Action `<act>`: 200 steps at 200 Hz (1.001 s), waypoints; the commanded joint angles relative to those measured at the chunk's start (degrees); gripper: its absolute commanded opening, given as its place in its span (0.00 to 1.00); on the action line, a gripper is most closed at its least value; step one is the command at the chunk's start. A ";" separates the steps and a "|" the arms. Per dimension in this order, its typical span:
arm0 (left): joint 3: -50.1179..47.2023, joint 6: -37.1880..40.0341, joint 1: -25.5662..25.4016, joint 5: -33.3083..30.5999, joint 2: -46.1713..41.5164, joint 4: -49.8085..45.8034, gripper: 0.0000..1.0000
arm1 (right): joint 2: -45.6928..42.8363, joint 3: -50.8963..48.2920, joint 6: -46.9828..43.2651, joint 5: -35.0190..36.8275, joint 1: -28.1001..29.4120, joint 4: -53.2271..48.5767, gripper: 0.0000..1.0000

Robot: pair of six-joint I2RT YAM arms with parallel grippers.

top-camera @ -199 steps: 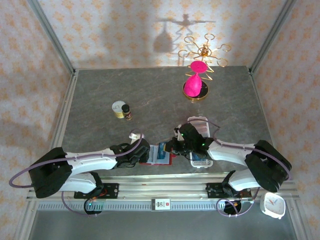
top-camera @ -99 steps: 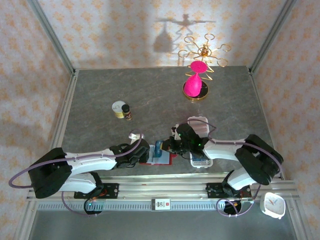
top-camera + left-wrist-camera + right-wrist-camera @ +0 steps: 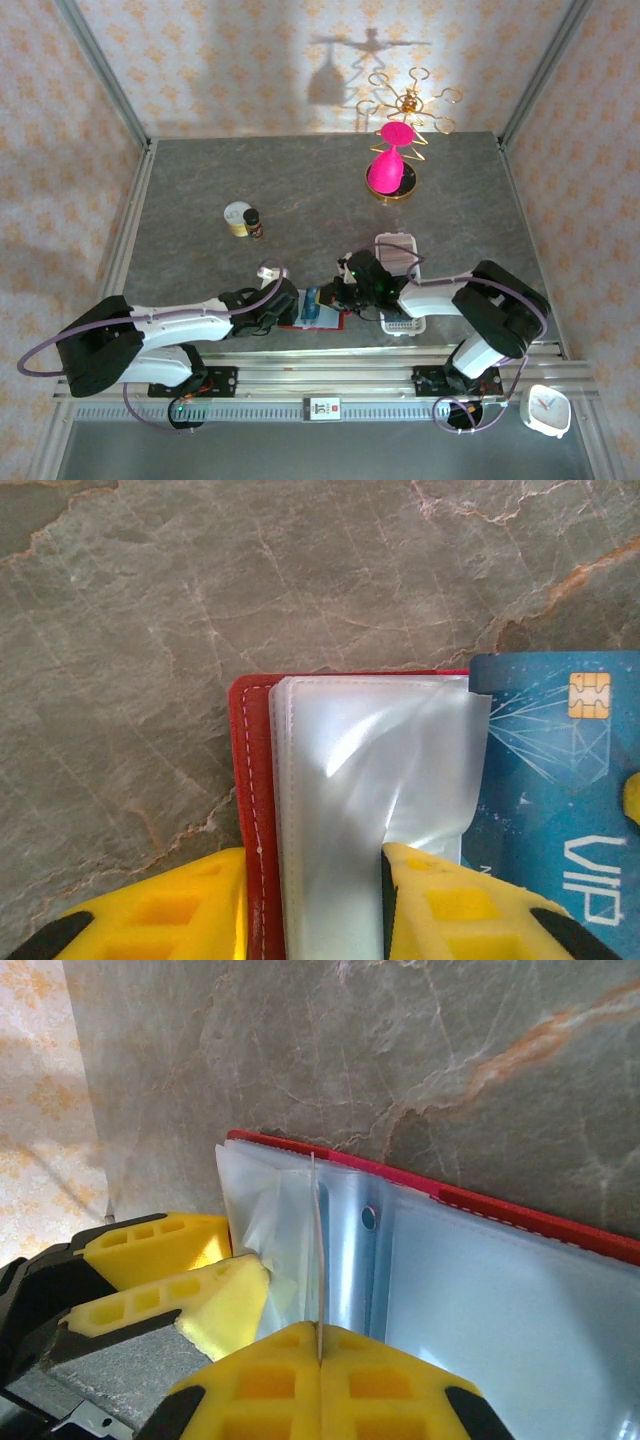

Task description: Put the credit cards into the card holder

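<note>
Now the left gripper (image 3: 315, 900) pinches the small red folding wallet (image 3: 250, 780); the right gripper (image 3: 318, 1345), tight on a thin blue card (image 3: 540, 800), should push slowly into the pocket (image 3: 285, 1250) ahead.

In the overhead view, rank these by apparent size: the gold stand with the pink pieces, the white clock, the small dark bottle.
1. gold stand with its pink pieces, clearly largest.
2. white clock, though it sits nearer the camera, which may flatter it.
3. small dark bottle, smallest.
</note>
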 commanded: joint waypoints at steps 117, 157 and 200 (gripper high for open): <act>-4.31 -3.26 -0.22 1.91 -1.02 1.96 0.51 | 3.36 2.39 0.79 -0.93 1.98 1.52 0.00; -5.23 -4.84 -0.23 -1.11 -3.48 0.89 0.54 | 4.25 2.68 0.62 -1.08 1.98 1.29 0.00; -6.77 -7.78 0.67 -3.45 -7.58 0.60 0.51 | 4.53 2.50 0.57 -0.36 1.98 2.32 0.05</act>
